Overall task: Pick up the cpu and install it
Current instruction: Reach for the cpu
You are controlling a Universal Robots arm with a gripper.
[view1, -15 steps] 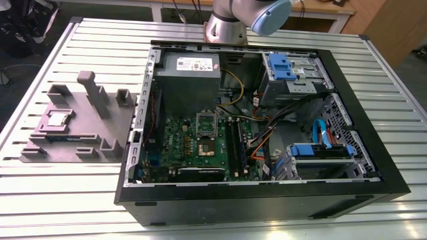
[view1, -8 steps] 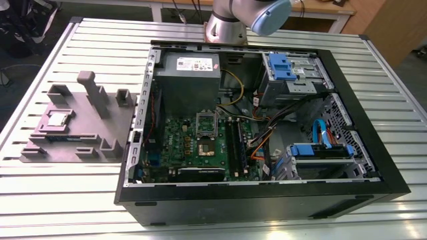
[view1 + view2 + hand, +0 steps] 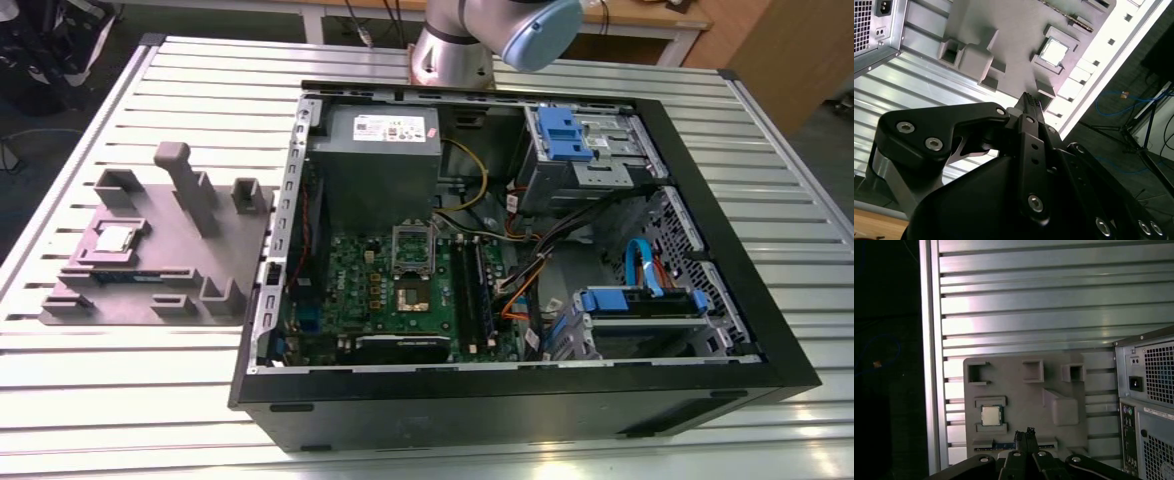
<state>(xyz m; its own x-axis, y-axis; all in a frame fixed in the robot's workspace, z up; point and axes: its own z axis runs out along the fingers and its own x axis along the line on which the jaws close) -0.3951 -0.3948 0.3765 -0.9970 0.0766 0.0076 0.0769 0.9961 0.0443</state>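
**Slatted metal table (image 3: 441, 60): cpu (image 3: 116, 238) sitting in its holder, tool empty**

A ribbed aluminium table is carrying an open computer case (image 3: 534, 400) and, on the exterior view's left, a grey moulded holder (image 3: 174, 270). The cpu is lying flat in a square recess of that holder, apart from the case. In both wrist views the tool (image 3: 1024, 432) is pointing toward the holder, clear of the cpu, fingers pressed together and gripping nothing. Judging the cpu: light, rigid, slick on its metal top, likely delicate underneath; its edges are looking the safest hold. Dark floor and cables are showing beyond the table's rim.
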